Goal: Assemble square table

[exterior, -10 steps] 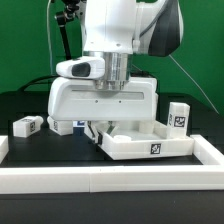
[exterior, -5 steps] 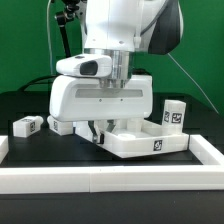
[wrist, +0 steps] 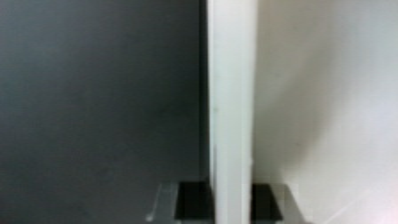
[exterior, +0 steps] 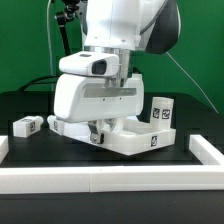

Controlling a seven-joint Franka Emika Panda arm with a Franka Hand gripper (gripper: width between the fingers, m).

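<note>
Near the middle of the desk (exterior: 40, 146), just behind the front border rail (exterior: 110, 180), the tabletop (exterior: 140, 140) sits with its raised rim upward and one tag facing the camera. The fingers (wrist: 191, 202) are closed narrow on that rim. The wrist view shows the thin white wall running edge-on between the two dark pads. Pinching the wall looks like the only way to handle so broad a slab, probably to slide or turn it before the next leg goes in. Whether it rests fully on the desk I cannot tell.

One leg (exterior: 160, 110) stands upright in a corner of the tabletop, on the exterior view's right. Another leg (exterior: 28, 125) lies on its side well apart on the exterior view's left, and a third (exterior: 60, 127) shows partly behind the arm (exterior: 120, 30). Only the upright one is fitted so far.
</note>
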